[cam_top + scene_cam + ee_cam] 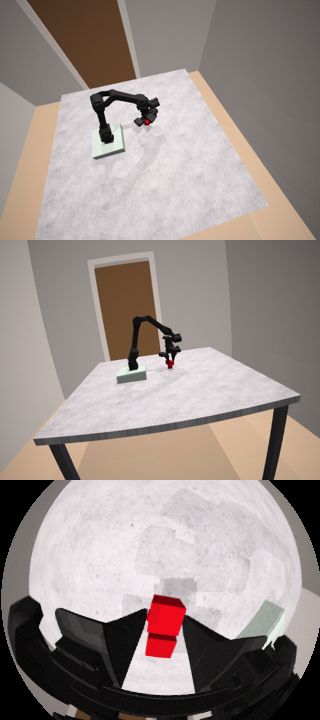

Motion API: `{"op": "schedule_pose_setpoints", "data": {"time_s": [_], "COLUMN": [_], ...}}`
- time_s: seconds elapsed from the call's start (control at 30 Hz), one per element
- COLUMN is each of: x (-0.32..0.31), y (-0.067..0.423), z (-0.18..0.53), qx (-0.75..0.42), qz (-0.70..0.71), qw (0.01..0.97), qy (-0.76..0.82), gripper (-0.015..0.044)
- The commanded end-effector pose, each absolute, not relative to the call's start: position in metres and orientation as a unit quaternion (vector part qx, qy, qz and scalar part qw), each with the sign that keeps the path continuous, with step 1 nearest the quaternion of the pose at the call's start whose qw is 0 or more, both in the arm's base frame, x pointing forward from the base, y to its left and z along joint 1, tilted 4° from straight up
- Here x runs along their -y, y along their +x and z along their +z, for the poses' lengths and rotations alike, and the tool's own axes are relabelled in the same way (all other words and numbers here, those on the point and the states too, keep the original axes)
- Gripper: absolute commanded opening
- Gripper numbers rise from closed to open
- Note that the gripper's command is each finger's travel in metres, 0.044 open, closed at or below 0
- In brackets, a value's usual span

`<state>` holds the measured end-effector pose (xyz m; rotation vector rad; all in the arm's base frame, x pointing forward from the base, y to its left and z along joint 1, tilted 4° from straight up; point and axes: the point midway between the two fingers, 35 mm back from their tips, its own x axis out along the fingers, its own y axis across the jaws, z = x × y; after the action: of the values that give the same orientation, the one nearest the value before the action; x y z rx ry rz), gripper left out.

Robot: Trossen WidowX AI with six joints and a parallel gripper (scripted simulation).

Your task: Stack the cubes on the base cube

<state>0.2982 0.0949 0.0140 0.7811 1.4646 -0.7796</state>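
Red cube (166, 615) sat atop the red base cube (160, 646) on the marble table (206, 384), between my gripper's (158, 635) fingers, which were closed, gripping it.

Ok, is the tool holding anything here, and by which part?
A red cube is held. The tool stands closed, its fingers flanking the red cube and clamping it.

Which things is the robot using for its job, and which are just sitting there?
For the job: red blocks; arm; its closed jaws.
Just there: green stand under the arm; table; brown door.
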Motion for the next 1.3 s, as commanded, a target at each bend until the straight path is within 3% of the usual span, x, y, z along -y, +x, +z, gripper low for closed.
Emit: {"op": "schedule_pose_setpoints", "data": {"time_s": [0.0, 1.27], "x": [-0.096, -0.094], "y": [0.298, 0.301], "z": [0.013, 0.077], "qx": [-0.636, -0.634], "qz": [-0.336, -0.337], "qw": [0.608, 0.608], "qy": [0.338, 0.338], "gripper": [0.0205, 0.0205]}}
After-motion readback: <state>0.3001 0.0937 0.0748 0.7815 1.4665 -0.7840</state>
